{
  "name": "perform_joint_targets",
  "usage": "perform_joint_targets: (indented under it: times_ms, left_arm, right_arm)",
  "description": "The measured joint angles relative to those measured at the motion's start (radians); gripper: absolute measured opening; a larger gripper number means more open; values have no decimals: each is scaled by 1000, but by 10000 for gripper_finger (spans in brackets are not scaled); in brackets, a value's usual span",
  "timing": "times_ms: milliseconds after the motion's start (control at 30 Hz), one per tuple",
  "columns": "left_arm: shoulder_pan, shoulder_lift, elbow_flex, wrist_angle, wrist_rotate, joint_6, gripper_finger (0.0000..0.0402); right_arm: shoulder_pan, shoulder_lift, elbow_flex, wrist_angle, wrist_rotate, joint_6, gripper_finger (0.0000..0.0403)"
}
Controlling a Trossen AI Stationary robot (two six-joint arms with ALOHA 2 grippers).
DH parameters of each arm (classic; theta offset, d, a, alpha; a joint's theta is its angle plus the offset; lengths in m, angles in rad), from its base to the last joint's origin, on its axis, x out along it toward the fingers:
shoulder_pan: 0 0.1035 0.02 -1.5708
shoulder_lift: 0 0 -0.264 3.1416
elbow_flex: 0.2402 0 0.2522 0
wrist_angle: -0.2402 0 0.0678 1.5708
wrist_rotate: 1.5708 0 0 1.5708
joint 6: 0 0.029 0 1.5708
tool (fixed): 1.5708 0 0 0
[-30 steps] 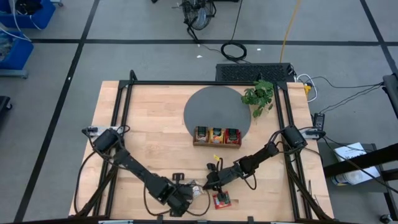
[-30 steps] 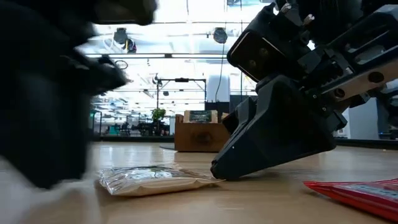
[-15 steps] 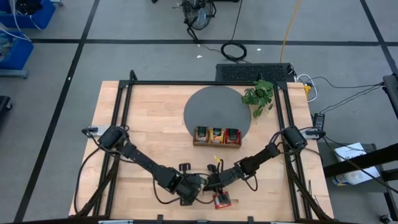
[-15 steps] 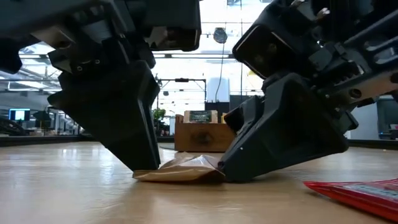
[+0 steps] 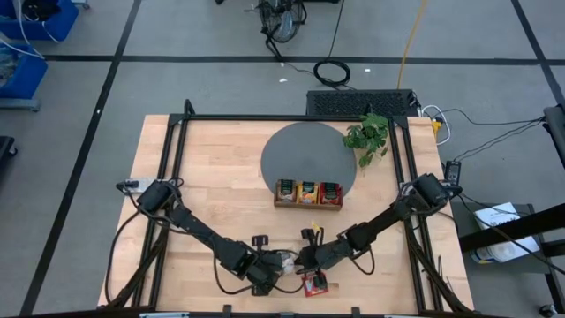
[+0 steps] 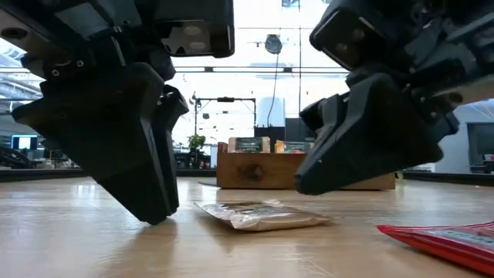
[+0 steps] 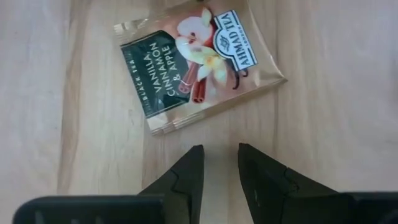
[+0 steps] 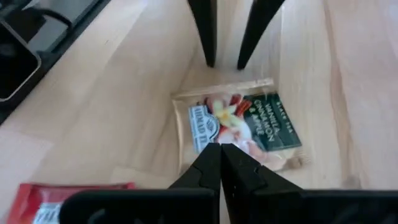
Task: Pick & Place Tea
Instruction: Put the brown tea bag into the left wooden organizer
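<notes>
Beige sachet (image 6: 261, 215) is seen flat on the bench (image 5: 221, 177), between the two claws and held by neither. Left claw (image 7: 219, 163), tips slightly apart, is aimed at one sachet edge. Right claw (image 8: 220, 155), tips together, is poised over the opposite edge. Judged: left is better placed to grasp.

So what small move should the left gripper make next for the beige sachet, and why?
Probably ease the left gripper forward and down onto the near edge of the vanilla cinnamon apple tea sachet. Its fingers stand slightly apart just short of the sachet, which lies flat and free on the table. The shut right gripper hovers over it, holding nothing.
</notes>
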Motion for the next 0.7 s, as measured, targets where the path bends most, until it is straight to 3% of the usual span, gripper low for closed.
perform_joint_targets:
  times_ms: [400, 700]
  left_arm:
    - [3, -32, -4, -27, 12, 28, 106]
    - [8, -81, -2, -34, -96, 23, 106]
  right_arm:
    - [23, -9, 0, 48, -53, -40, 0]
    - [30, -3, 1, 45, -77, -57, 0]
